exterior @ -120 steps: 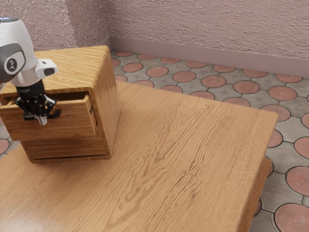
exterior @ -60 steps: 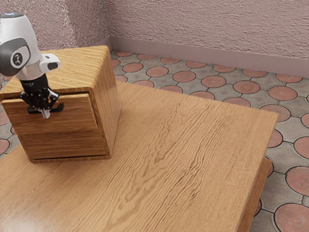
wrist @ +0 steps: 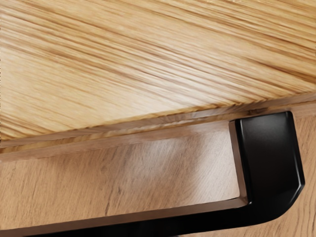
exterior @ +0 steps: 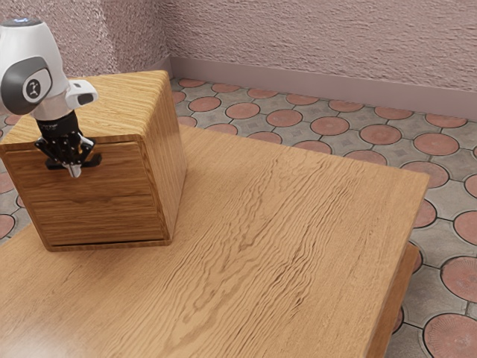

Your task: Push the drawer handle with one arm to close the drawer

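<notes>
The black gripper is at the upper drawer's front, its fingertips together and pointing down, with nothing visible between them. It overlaps the middle of the dark handle, whose ends show on both sides; whether they touch is unclear. The upper drawer looks flush with the front of the wooden cabinet. In the wrist view the black handle stands out below the edge of the cabinet's top.
A lower drawer front sits beneath the upper one, in line with the cabinet. The wooden table extends toward the exterior view's right, with tiled floor and a textured wall beyond.
The upper drawer has slid in from clearly open to flush with the cabinet. My gripper moved along with its handle, toward the cabinet and slightly to the exterior view's right.
</notes>
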You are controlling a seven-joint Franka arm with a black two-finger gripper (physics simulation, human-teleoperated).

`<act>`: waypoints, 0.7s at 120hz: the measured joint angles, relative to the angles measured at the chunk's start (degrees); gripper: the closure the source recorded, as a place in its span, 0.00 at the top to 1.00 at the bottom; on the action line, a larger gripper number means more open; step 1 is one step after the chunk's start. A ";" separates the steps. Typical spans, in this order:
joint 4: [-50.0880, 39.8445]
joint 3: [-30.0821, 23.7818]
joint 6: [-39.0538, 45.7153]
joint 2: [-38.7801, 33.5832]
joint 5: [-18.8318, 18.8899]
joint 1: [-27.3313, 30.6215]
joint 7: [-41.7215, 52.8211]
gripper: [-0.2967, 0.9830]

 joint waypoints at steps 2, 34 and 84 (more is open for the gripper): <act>0.01 0.01 0.06 0.02 0.01 0.00 0.00 0.16; -0.11 0.04 0.68 -0.02 -0.12 -0.13 0.22 0.18; -12.13 -5.55 -14.95 -26.83 -10.68 -5.57 -1.37 0.62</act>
